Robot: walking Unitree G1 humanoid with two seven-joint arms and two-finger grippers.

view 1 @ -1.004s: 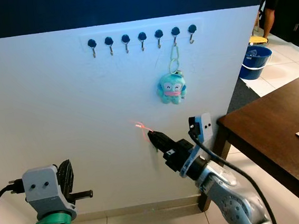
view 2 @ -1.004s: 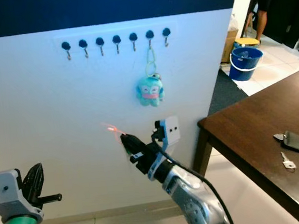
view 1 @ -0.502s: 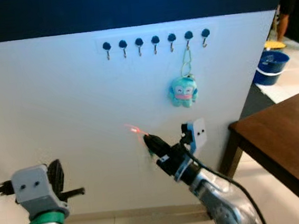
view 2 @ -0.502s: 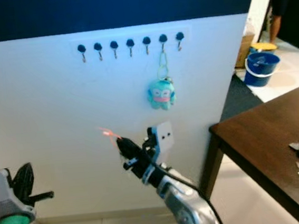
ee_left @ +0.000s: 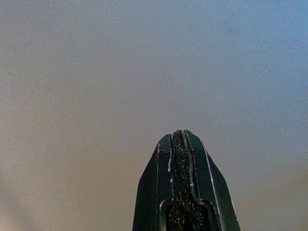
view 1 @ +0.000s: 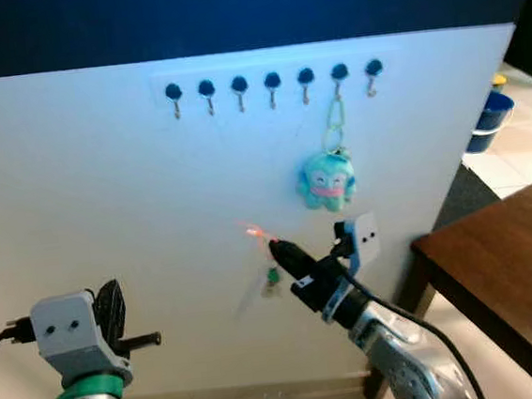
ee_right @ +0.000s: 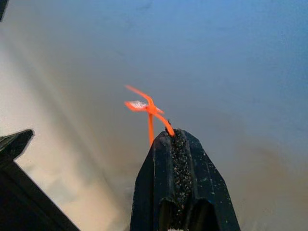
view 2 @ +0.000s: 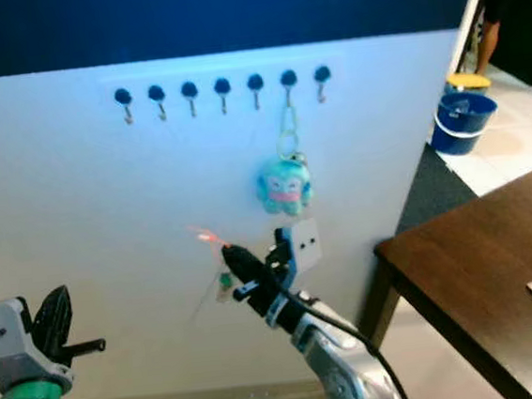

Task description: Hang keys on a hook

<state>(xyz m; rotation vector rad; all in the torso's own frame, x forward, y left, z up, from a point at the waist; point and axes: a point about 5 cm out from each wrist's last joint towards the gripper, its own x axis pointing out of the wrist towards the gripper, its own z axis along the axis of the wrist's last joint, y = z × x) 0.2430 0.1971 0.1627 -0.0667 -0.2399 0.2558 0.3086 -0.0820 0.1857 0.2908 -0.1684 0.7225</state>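
While the left gripper point(view 1: 155, 339) hovers low by the white wall point(view 1: 106, 205) with its fingers pressed together on nothing, the right gripper point(view 1: 277, 250) reaches up toward the wall, pinching an orange key tag point(ee_right: 147, 108). A small green piece point(view 1: 272, 277) dangles beneath. Above, 7 hooks point(view 1: 272, 84) line the wall; a teal plush keychain point(view 1: 327, 180) hangs from the 6th. A brown table point(view 1: 508, 261) stands at right.

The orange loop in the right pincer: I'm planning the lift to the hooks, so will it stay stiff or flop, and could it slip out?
The orange loop looks thin but juts out stiffly, so it will probably keep its shape. It is likely very light. The right pincer, shut, holds just its end at the fingertips, so a tug against a hook might pull it free.
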